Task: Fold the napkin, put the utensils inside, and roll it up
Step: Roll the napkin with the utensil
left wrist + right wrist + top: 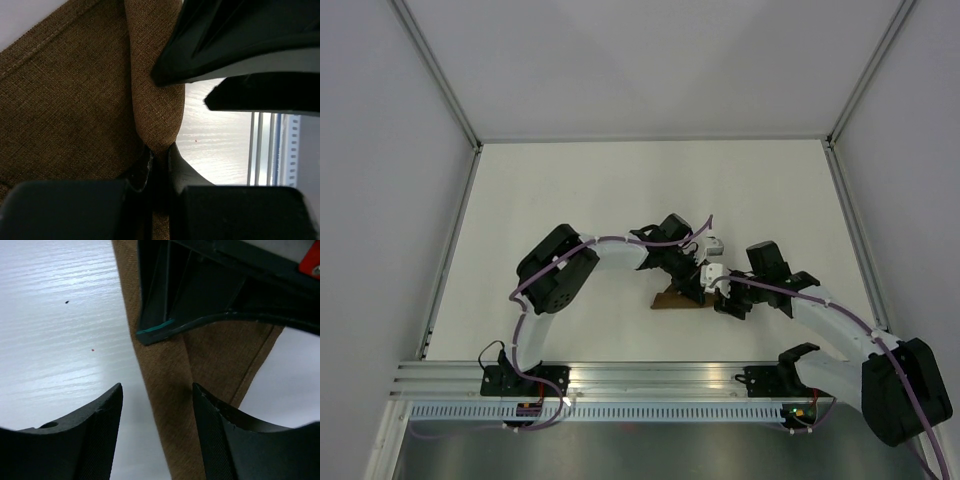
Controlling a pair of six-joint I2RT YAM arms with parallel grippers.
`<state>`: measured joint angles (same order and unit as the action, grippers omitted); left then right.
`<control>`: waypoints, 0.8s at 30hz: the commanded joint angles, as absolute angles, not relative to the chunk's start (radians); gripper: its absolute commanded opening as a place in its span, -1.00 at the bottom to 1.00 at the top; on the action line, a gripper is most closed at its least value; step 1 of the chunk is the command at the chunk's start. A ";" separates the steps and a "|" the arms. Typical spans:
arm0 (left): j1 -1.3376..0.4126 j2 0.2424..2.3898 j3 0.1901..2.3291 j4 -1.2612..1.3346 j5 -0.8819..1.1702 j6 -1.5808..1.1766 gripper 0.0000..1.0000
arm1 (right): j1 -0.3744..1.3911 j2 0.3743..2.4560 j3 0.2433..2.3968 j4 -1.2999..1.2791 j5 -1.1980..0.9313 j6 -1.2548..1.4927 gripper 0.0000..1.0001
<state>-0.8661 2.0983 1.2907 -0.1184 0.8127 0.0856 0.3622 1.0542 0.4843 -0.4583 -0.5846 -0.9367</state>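
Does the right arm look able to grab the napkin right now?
Probably yes. On the right arm the jaws stand open over the napkin, with nothing between. On the left arm the jaws pinch a fold just ahead, which crowds things slightly.

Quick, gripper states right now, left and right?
Left gripper: closed, pinching a fold of the napkin.
Right gripper: open, holding nothing, straddling the napkin's edge.

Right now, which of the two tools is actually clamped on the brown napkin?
The left tool: its jaws are shut on a raised fold of the napkin. The right tool stands open over the cloth, gripping nothing.
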 commanded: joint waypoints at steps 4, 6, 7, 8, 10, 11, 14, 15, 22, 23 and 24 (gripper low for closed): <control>-0.879 2.177 1.285 -0.298 0.822 0.048 -0.93 | 0.426 1.117 0.469 -0.250 -0.470 -0.899 0.27; -0.877 2.181 1.293 -0.308 0.822 0.049 -0.92 | 0.449 1.132 0.469 -0.245 -0.460 -0.896 0.25; -0.876 2.186 1.296 -0.310 0.824 0.049 -0.92 | 0.456 1.144 0.471 -0.242 -0.457 -0.896 0.24; -0.876 2.186 1.298 -0.308 0.824 0.049 -0.92 | 0.463 1.149 0.471 -0.242 -0.456 -0.894 0.23; -0.873 2.187 1.302 -0.308 0.825 0.046 -0.92 | 0.477 1.157 0.465 -0.244 -0.456 -0.894 0.21; -0.871 2.190 1.305 -0.310 0.825 0.043 -0.92 | 0.483 1.160 0.463 -0.245 -0.453 -0.894 0.21; -0.870 2.195 1.316 -0.310 0.830 0.040 -0.92 | 0.505 1.170 0.465 -0.256 -0.448 -0.891 0.20; -0.868 2.198 1.318 -0.308 0.830 0.041 -0.92 | 0.517 1.175 0.468 -0.256 -0.445 -0.890 0.19; -0.867 2.200 1.328 -0.304 0.821 0.035 -0.87 | 0.557 1.235 0.476 -0.241 -0.430 -0.864 -0.14; -0.867 2.194 1.321 -0.292 0.819 0.035 -0.85 | 0.555 1.238 0.477 -0.241 -0.428 -0.864 -0.21; -0.867 2.175 1.312 -0.278 0.818 0.034 -0.81 | 0.555 1.247 0.477 -0.239 -0.425 -0.864 -0.34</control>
